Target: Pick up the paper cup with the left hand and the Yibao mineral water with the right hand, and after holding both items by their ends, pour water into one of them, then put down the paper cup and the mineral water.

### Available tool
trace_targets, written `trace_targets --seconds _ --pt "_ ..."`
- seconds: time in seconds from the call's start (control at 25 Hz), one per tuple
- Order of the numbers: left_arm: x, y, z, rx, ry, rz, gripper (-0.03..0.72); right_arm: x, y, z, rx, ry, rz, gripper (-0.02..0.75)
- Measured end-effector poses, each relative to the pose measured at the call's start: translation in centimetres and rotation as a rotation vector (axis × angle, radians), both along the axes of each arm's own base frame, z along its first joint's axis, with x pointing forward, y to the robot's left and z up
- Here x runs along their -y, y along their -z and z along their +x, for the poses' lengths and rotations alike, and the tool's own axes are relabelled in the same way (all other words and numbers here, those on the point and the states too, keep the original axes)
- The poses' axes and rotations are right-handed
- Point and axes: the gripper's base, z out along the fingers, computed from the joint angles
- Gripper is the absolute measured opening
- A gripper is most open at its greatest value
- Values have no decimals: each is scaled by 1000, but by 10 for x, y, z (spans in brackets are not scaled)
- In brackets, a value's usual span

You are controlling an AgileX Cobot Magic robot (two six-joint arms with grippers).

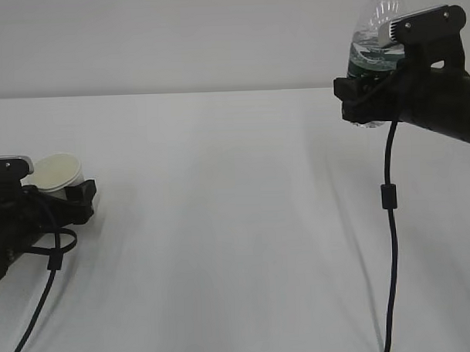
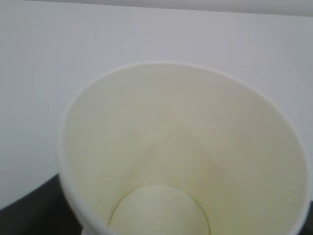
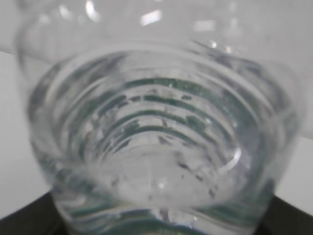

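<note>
Clearly the right hand [image 1: 363, 94], upper right, clamps the slippery bottle [image 1: 375, 40] low; the left hand [image 1: 62, 199] brackets the flimsy cup [image 1: 56, 171], grip uncertain

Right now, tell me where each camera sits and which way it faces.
Exterior: high at the table's near edge, facing across it; both arms show, left tool at the paper cup, right tool holding the Yibao mineral water aloft.
Left wrist: above the cup, looking into it; a dark sliver of tool.
Right wrist: pressed against the bottle; dark tool corners.
Shared: the exterior view shows both items.
</note>
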Motion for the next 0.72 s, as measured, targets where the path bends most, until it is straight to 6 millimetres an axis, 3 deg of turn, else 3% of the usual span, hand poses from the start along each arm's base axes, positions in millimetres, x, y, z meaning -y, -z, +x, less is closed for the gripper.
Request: trace_targets --seconds 0.72 --pt "0 1 0 -14 0 2 599 0 0 0 -1 -3 0 462"
